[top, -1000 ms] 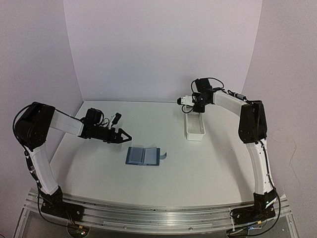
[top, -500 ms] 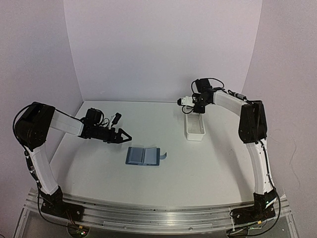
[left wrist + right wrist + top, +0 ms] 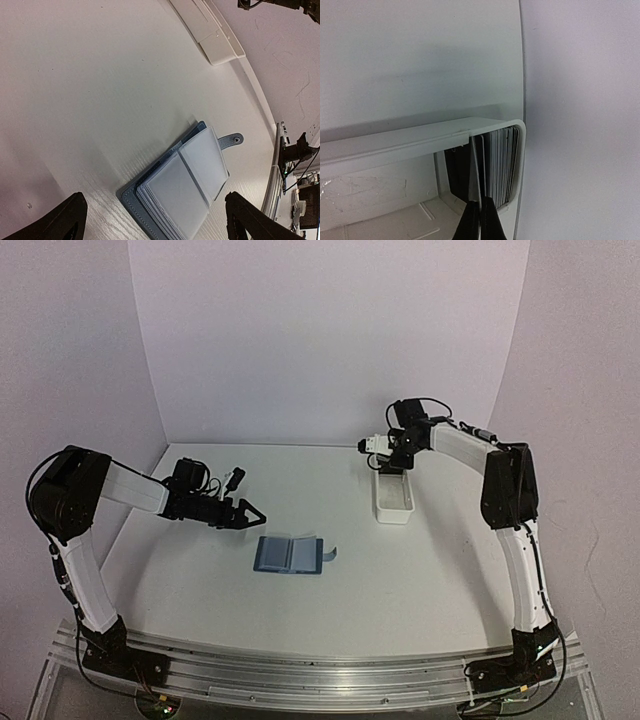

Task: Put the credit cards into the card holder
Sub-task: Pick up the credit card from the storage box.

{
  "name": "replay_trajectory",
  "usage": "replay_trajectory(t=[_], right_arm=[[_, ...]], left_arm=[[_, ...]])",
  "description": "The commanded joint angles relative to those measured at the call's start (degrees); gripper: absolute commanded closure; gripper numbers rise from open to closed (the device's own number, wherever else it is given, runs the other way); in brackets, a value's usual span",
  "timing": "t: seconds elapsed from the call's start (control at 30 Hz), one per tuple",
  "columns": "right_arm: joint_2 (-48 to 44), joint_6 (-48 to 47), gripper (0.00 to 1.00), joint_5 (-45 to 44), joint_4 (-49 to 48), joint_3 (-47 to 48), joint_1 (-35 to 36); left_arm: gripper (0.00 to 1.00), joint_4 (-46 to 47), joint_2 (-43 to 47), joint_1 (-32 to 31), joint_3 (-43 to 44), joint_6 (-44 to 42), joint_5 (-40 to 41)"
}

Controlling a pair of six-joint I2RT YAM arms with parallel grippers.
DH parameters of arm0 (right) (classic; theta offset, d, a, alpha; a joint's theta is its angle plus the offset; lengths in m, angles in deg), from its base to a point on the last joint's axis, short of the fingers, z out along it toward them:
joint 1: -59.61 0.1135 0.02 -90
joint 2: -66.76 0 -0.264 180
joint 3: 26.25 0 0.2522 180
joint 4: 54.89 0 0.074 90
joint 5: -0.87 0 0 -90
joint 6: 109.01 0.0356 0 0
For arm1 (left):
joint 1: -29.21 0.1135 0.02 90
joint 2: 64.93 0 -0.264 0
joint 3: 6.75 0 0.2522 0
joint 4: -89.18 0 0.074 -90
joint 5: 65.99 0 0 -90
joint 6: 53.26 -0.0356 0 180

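Note:
The card holder [image 3: 290, 555] lies open on the table, dark blue with pale pocket pages up and its snap tab to the right; it also shows in the left wrist view [image 3: 185, 185]. My left gripper [image 3: 252, 517] is open and empty, low over the table just left of the holder [image 3: 155, 220]. My right gripper [image 3: 392, 465] reaches down into the far end of the white tray [image 3: 393, 502]. Its fingers [image 3: 480, 220] are shut on the edge of one upright credit card [image 3: 476, 170], beside a stack of several cards [image 3: 501, 165] standing on edge.
The long white tray [image 3: 395, 145] stands at the back right near the wall; it also shows in the left wrist view [image 3: 210, 30]. White walls enclose the table at the back and sides.

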Motion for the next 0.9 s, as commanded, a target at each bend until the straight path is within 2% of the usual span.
replay_trajectory(t=[0.0, 0.3, 0.5, 0.7, 0.87], right_arm=[[0.58, 0.23, 1.0, 0.66, -0.19, 2.03, -0.19], [-1.67, 2.34, 1.0, 1.1, -0.17, 3.46, -0.25], [-6.9, 9.55, 1.0, 3.33, -0.59, 7.55, -0.23], [-14.13, 22.45, 1.0, 9.0, -4.66, 6.3, 0.1], [-20.01, 36.08, 1.0, 16.59, -13.13, 1.88, 2.7]], left_arm=[[0.04, 0.1, 1.85, 0.38, -0.51, 0.15, -0.45], [0.04, -0.08, 1.94, 0.35, -0.46, 0.02, -0.39], [0.04, -0.08, 2.58, 0.45, -0.37, -0.07, 0.02], [0.05, 0.68, 3.61, 0.59, 0.48, -0.59, -1.72], [0.08, -0.04, 6.12, 1.53, 3.34, -3.77, -5.19]])
